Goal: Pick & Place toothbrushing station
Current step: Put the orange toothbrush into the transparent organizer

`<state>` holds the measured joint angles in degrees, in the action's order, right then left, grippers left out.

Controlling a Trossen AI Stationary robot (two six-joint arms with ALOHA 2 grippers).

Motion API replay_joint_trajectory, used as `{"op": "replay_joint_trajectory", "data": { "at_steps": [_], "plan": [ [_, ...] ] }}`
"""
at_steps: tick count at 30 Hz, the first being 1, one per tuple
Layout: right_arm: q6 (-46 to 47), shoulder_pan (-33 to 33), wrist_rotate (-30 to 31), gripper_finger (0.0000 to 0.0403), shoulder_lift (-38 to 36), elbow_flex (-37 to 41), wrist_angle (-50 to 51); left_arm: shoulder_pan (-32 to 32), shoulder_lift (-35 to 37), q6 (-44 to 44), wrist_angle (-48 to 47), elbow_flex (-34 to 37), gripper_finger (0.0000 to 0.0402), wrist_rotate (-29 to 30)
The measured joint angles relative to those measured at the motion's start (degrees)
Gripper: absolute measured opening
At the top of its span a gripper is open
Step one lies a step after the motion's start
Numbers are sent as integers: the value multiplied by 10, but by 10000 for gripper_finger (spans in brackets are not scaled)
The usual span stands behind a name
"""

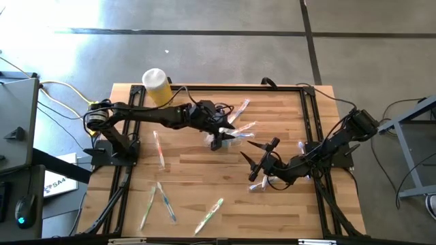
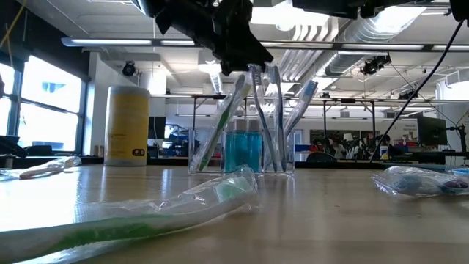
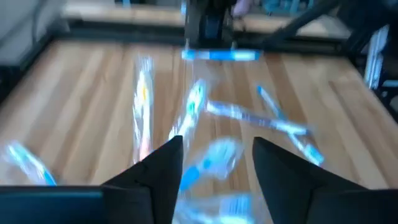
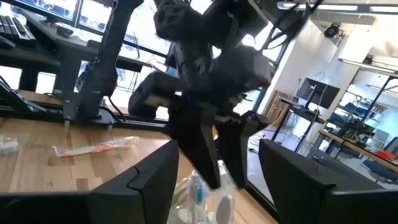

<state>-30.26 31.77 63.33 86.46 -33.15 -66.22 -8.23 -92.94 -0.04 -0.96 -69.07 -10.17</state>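
Now, step: left gripper (image 1: 216,141) over the cup (image 2: 242,150) at table centre, fingers spread, nothing pinched; brushes (image 2: 258,117) stand inside.
Right gripper (image 1: 262,160): four o'clock of cup, fingers apart, empty.
Next, my guess: fetch a loose brush (image 1: 208,216), six o'clock.

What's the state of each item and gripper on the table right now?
clear container: upright on the table, several toothbrushes standing in it.
wrapped toothbrushes: lying loose on the table, some near the front edge.
yellow bottle: upright, white cap on, at the table's back edge.
left gripper: open, above the container.
right gripper: open, over the table right of the container, holding nothing.
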Motion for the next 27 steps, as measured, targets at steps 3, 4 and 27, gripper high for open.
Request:
{"op": "replay_joint_trajectory", "data": {
  "at_steps": [3,4,27],
  "plan": [
    [0,0,1,215,0,0,1,0,19,2,3,0,202,-1],
    [0,0,1,215,0,0,1,0,24,2,3,0,204,-2],
    [-16,-1,32,215,0,0,5,196,208,-309,-447,-1,182,77]
  ]
}}
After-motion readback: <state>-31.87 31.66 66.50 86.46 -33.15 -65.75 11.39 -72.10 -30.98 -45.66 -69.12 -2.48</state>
